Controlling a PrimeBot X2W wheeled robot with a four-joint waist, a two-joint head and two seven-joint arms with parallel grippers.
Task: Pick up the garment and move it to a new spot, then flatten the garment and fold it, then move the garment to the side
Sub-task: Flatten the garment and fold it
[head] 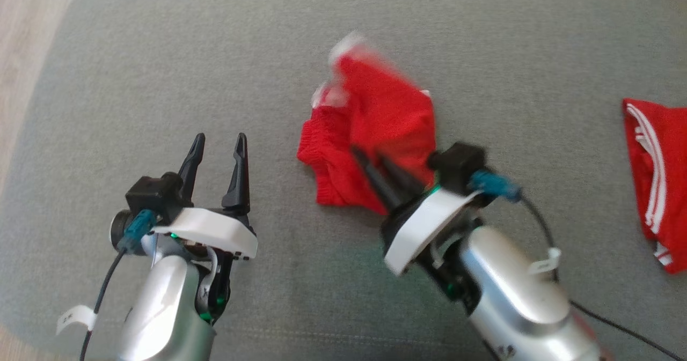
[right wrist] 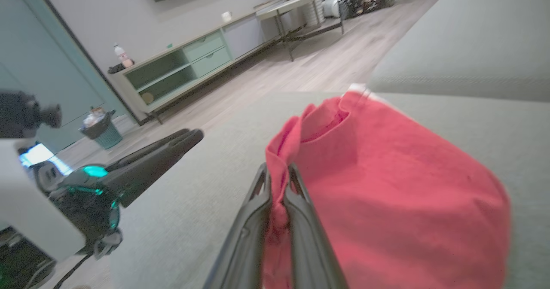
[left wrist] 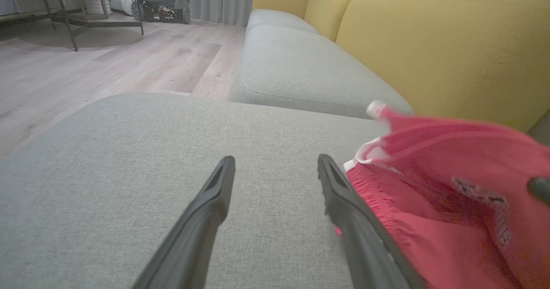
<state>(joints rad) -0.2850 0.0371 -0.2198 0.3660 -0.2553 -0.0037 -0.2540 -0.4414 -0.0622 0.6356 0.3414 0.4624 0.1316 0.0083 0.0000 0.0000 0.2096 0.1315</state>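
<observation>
The garment [head: 375, 114] is a red knitted piece with white trim, bunched up at the middle of the grey cushion [head: 161, 55]. Its far end is blurred. My right gripper [head: 369, 155] is shut on the garment's near edge; in the right wrist view the red cloth [right wrist: 386, 186] is pinched between the closed fingers of that gripper [right wrist: 278, 171]. My left gripper [head: 220, 138] stands open and holds nothing, to the left of the garment. In the left wrist view the garment [left wrist: 451, 203] lies just right of the open left gripper [left wrist: 276, 160].
A second red cloth with white stripes [head: 655, 178] lies at the cushion's right edge. Beyond the cushion are a grey sofa seat [left wrist: 300, 65] and a yellow backrest [left wrist: 451, 44]. Wooden floor [head: 21, 28] borders the cushion on the left.
</observation>
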